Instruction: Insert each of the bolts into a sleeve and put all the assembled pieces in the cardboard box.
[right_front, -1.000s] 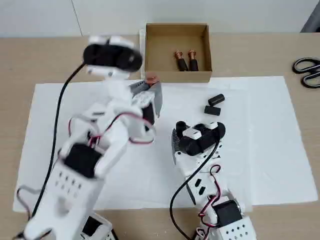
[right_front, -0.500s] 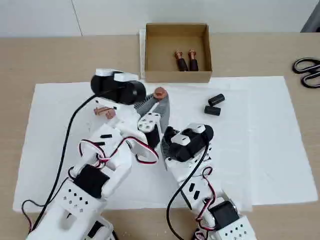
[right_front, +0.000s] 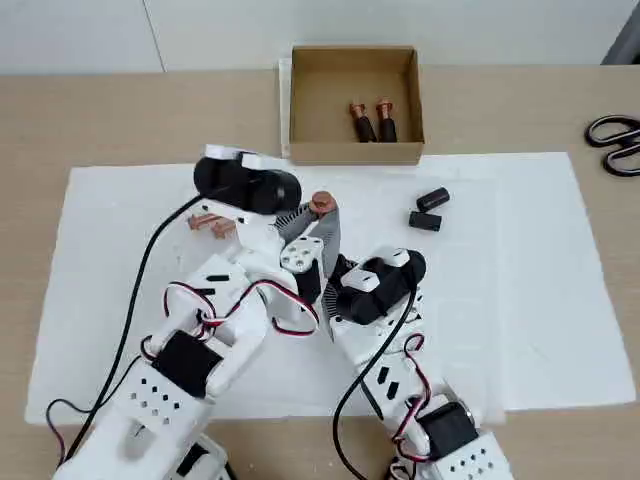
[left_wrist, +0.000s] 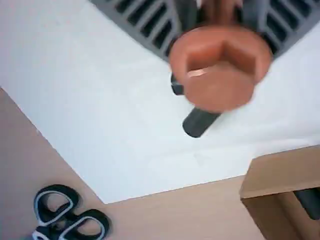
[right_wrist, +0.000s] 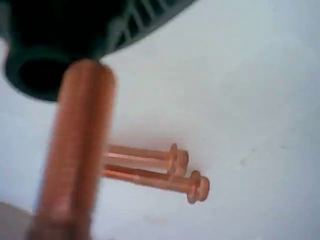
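My left gripper (right_front: 319, 214) is shut on a copper bolt (right_front: 321, 203), whose hexagonal head (left_wrist: 220, 67) fills the left wrist view between the grey fingers (left_wrist: 137, 12). Close beside it, my right gripper (right_front: 336, 280) is shut on a black sleeve (right_wrist: 31, 75). The held bolt's shaft (right_wrist: 75, 150) stands just beside the sleeve's open end. Two more bolts (right_front: 211, 222) lie side by side on the white paper (right_front: 520, 300), also seen as bolts (right_wrist: 155, 170) from the right wrist. Two loose sleeves (right_front: 428, 209) lie below the cardboard box (right_front: 350, 152), which holds two assembled pieces (right_front: 372, 122).
Black scissors (right_front: 615, 142) lie on the wooden table at the far right, and as scissors (left_wrist: 65, 215) in the left wrist view. Both arms crowd the middle of the paper; its right half is open.
The left arm has drawn back from the box's front wall with the bolt, down toward the right gripper. The right gripper shifted left to meet it.
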